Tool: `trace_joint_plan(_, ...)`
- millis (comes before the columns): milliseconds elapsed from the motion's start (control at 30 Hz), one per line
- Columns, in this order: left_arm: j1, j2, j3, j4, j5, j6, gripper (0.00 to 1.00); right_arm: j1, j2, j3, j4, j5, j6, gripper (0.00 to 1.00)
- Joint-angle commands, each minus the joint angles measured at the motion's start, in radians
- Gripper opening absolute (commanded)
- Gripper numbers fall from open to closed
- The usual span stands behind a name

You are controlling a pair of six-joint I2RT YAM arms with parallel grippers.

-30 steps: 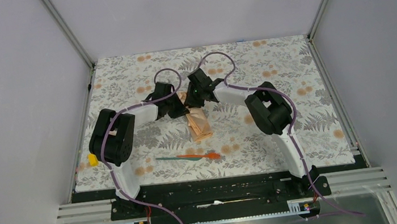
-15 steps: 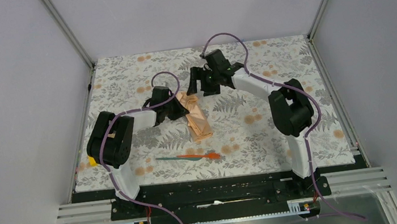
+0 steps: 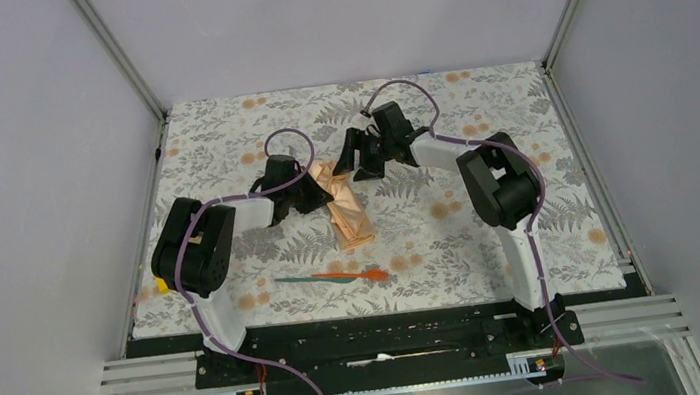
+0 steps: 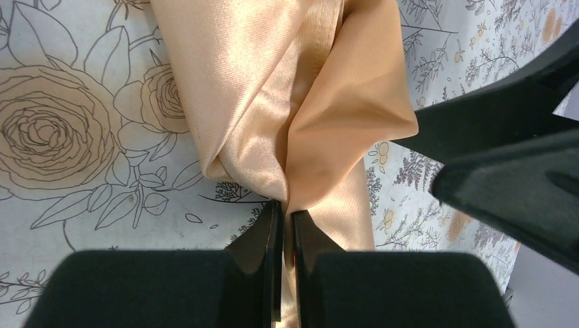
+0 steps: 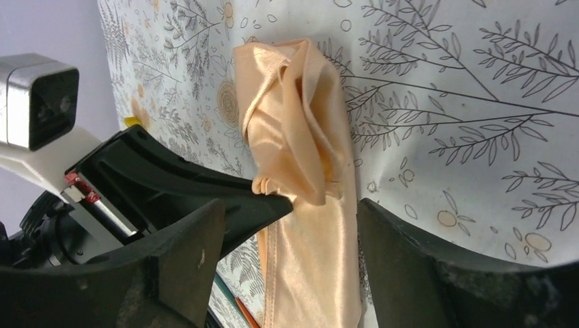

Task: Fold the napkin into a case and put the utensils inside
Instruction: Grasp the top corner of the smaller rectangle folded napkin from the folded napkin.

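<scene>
Right fingers [image 5: 184, 260] now off the napkin [image 3: 349, 220], apart; utensils [image 3: 336, 277] outside, on tablecloth [image 3: 536, 104]

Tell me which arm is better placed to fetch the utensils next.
Right, probably: the right fingers are open and empty, the left fingers pinch the napkin, and the utensils lie free.

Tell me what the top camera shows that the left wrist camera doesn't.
Only the top view shows the utensils lying on the tablecloth near the arms' bases, apart from the napkin, plus a small yellow block beside the left arm. Only the left wrist view shows the left gripper pinched shut on a fold of the napkin. Both show the peach napkin, the floral tablecloth and the right gripper close beside the cloth.
</scene>
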Motion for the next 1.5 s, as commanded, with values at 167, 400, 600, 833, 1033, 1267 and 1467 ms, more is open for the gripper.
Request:
trace_joint_plan(167, -0.002, 0.027, -0.048, -0.160, -0.014, 0.033, 0.00, -0.037, 0.059, -0.034, 0.207, -0.093, 0.125, 0.60)
trace_joint_plan(400, -0.002, 0.017, -0.050, -0.163, -0.017, 0.035, 0.00, -0.039, 0.056, -0.051, 0.233, -0.108, 0.138, 0.46)
trace_joint_plan(600, -0.002, 0.023, -0.039, -0.170, -0.013, 0.039, 0.00, -0.040, 0.058, -0.045, 0.254, -0.131, 0.158, 0.36)
trace_joint_plan(833, -0.002, 0.007, -0.032, -0.178, -0.013, 0.047, 0.00, -0.038, 0.078, -0.013, 0.278, -0.152, 0.193, 0.08)
trace_joint_plan(1033, -0.002, -0.015, -0.042, -0.177, -0.003, 0.059, 0.06, -0.038, 0.071, -0.019, 0.331, -0.151, 0.241, 0.00)
trace_joint_plan(1267, -0.002, -0.074, -0.047, -0.214, 0.001, 0.071, 0.27, -0.012, 0.055, -0.057, 0.441, -0.112, 0.338, 0.00)
trace_joint_plan(1467, 0.005, -0.151, -0.039, -0.269, -0.002, 0.088, 0.49, 0.019, 0.054, -0.063, 0.491, -0.063, 0.377, 0.00)
